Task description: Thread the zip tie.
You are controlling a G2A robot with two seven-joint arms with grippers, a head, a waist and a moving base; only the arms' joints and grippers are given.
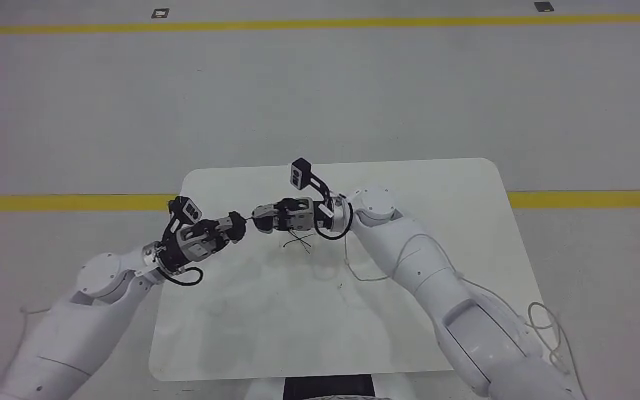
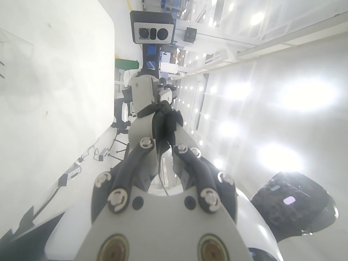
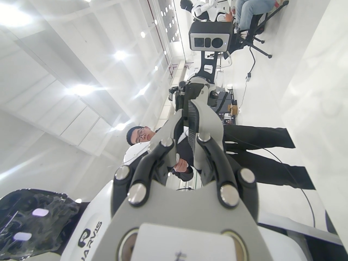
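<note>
A white desk (image 1: 430, 300) is standing on a grey floor (image 1: 300, 100) crossed by yellow lines (image 1: 300, 25). Above its middle the left gripper (image 1: 236, 226) and right gripper (image 1: 260, 218) are meeting tip to tip, both pairs of fingers pinching together on the zip tie (image 1: 247, 220) stretching between them. The top view is showing loose black ties (image 1: 297, 243) lying nearby on the desk; the wrist views are catching ceiling lights (image 2: 299, 93).

Smooth, matt white table (image 1: 250, 320)
</note>
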